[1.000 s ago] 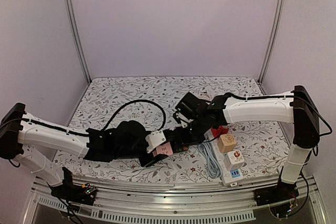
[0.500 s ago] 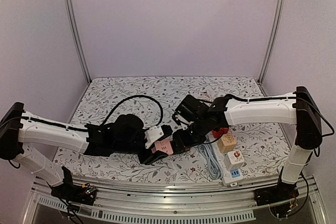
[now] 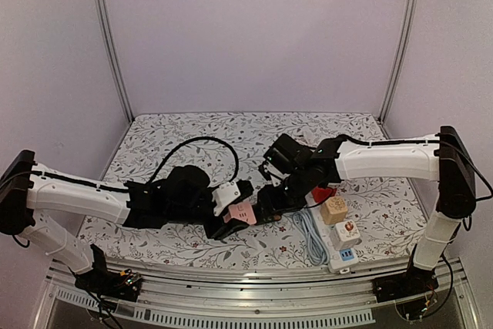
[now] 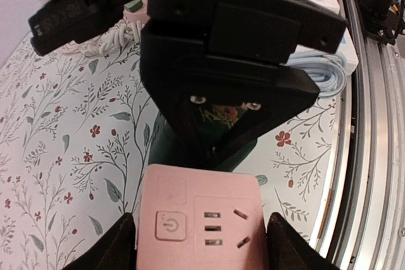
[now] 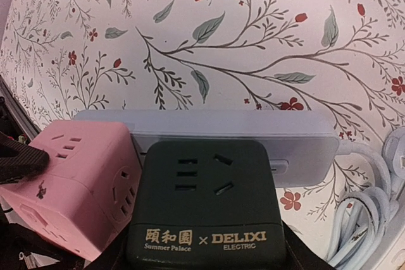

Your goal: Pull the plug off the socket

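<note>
Two pinches | left end effector (image 4: 202, 241): pink cube (image 3: 241, 212) | right (image 5: 202, 258): green cube (image 5: 205, 194) | power strip (image 5: 253, 128) behind

Setting: robot lab test cell. Plain lilac panels (image 3: 254, 36) on aluminium posts (image 3: 108, 44) enclose a table (image 3: 192, 125) (floral cloth cover). Slotted metal rail (image 3: 231, 317) along the near edge; arm bases (image 3: 108, 279) bolted there, cabling exposed.

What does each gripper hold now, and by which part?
The left gripper holds the pink socket cube by its two opposite sides. The right gripper holds the dark green socket cube by its sides.
</note>
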Tool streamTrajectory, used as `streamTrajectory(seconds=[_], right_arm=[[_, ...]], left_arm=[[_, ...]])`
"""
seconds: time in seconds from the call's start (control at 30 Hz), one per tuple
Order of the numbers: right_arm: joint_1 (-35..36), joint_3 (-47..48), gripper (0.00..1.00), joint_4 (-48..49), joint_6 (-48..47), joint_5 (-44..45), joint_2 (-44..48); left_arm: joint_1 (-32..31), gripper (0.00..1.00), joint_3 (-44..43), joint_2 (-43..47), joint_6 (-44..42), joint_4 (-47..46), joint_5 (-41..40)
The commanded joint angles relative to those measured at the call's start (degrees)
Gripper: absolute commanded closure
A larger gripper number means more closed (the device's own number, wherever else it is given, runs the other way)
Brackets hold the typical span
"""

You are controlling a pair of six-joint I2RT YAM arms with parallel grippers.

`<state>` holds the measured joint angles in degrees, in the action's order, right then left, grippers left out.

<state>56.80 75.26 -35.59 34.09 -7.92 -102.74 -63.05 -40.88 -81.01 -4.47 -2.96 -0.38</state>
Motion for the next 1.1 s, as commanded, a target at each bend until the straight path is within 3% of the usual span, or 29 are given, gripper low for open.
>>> streamTrajectory(seconds=[0.0,0.7,0.87,1.07], right_arm=[[-2.36,0.66,0.78,3.39,3.02,-2.62,6.67],[2.10,0.89,0.78,-2.35,-10.48,7.58,8.69],[1.85,2.07,0.78,-2.24,-6.60,9.52,8.14],[-1.63,0.08,0.78,4.53,5.40,0.33,9.18]], left_arm=[[1.16,0.68,2.66,-1.15,1.72,7.97,0.57],[3.36,0.69,0.29,-0.29,2.17,10.34,4.23],[3.45,0.69,0.27,-0.83,2.07,10.75,4.16],[3.09,0.71,0.70,-1.90,2.01,11.13,4.07]])
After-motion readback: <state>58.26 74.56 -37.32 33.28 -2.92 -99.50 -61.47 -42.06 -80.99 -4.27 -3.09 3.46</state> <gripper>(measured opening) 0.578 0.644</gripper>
